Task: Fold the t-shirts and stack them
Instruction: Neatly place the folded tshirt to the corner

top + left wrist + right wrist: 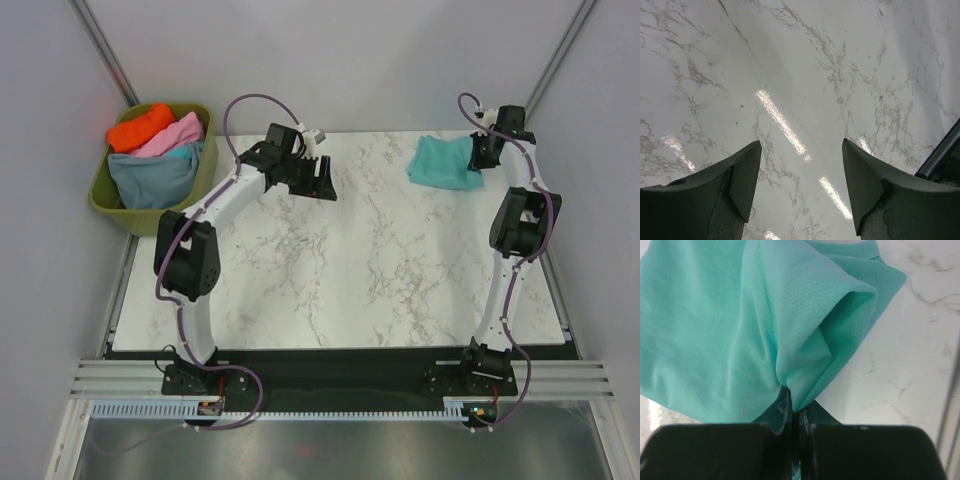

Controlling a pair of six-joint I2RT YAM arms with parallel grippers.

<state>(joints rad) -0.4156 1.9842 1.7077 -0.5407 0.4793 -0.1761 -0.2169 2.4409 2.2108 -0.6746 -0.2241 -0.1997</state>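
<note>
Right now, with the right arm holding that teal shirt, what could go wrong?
The right gripper pinches only a small bunched fold of the teal t-shirt, so the cloth may slip out when pulled. The shirt lies near the far edge of the table. The left gripper is open over bare marble, not helping.

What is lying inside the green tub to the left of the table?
The olive tub holds a pile: an orange t-shirt, a pink t-shirt, a light teal t-shirt and a blue-grey t-shirt. Anything beneath them is covered.

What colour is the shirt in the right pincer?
The t-shirt is teal-green, best seen in the right wrist view.
</note>
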